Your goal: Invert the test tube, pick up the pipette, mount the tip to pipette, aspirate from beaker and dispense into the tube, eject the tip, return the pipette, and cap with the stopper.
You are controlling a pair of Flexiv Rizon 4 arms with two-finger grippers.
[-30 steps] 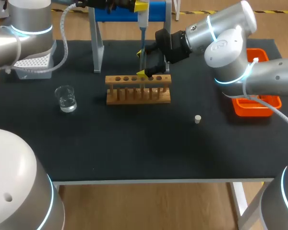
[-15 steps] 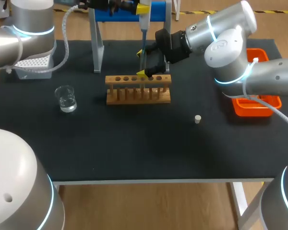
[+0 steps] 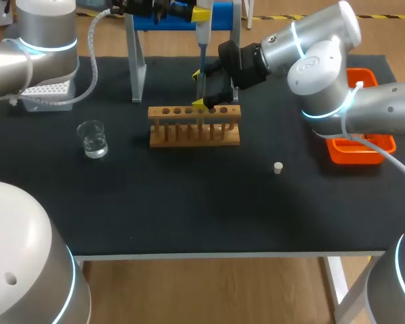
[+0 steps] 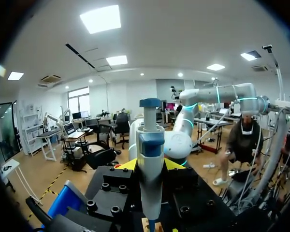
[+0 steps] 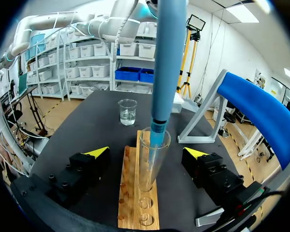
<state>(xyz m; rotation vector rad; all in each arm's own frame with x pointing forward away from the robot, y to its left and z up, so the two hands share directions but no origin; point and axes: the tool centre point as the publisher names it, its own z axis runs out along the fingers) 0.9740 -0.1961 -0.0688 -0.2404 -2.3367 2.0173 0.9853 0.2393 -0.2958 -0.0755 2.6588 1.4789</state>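
- The black surface (image 3: pixel 189 202) is seen carrying a wooden rack (image 3: pixel 194 127) at its far middle, with a blue-topped stand (image 3: pixel 136 67) placed just behind it.
- The left tool (image 4: pixel 151 165) is closed on the pipette (image 4: pixel 151 140), gripped from both sides and held upright above the rack; the pipette's lower end is set inside the mouth of the test tube (image 5: pixel 149 164).
- The right tool (image 5: pixel 147 153) is spread wide around the tube, which is stood in the rack; both fingers are kept apart from the glass, and nothing is gripped.
- A beaker (image 3: pixel 93 140) of clear liquid is placed left of the rack, well apart from both tools.
- The stopper (image 3: pixel 278 167) is laid nearer and to the right of the rack.
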